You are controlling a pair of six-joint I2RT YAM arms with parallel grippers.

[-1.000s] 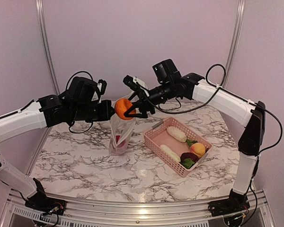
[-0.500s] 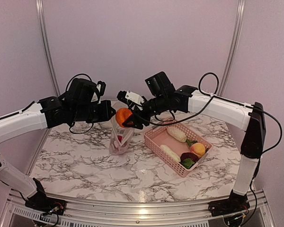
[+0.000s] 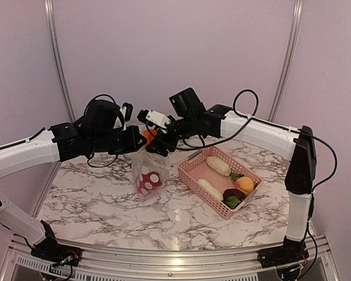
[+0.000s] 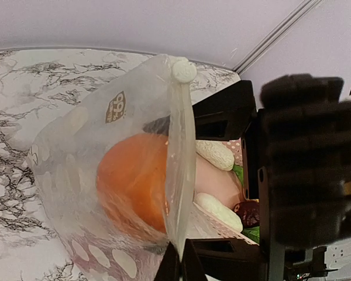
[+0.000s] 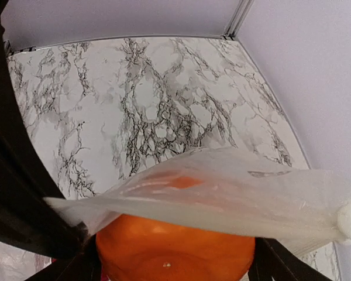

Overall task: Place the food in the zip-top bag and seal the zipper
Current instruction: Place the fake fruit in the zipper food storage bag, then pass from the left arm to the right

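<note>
My left gripper (image 3: pixel 134 144) is shut on the mouth edge of the zip-top bag (image 3: pixel 148 174) and holds it upright over the table. In the left wrist view its fingertips (image 4: pixel 171 264) pinch the whitish zipper (image 4: pixel 180 153). My right gripper (image 3: pixel 154 141) is opening around an orange round piece (image 3: pixel 148 136) at the bag's mouth. The right wrist view shows the orange piece (image 5: pixel 174 253) between my fingers, under the bag's edge (image 5: pixel 234 190). Through the bag it shows orange (image 4: pixel 131 181). A red piece (image 3: pixel 147 182) lies at the bag's bottom.
The pink basket (image 3: pixel 193 173) stands right of the bag and holds two white oblong pieces (image 3: pixel 218 165), a peach piece (image 3: pixel 244 185), a dark purple piece (image 3: pixel 233 194) and a green leafy piece (image 3: pixel 231 202). Marble table (image 3: pixel 93 199); walls and rails stand behind.
My right gripper has moved left and down with the orange piece, from above the bag into its mouth. The bag now hangs wider. The left gripper has held its place.
</note>
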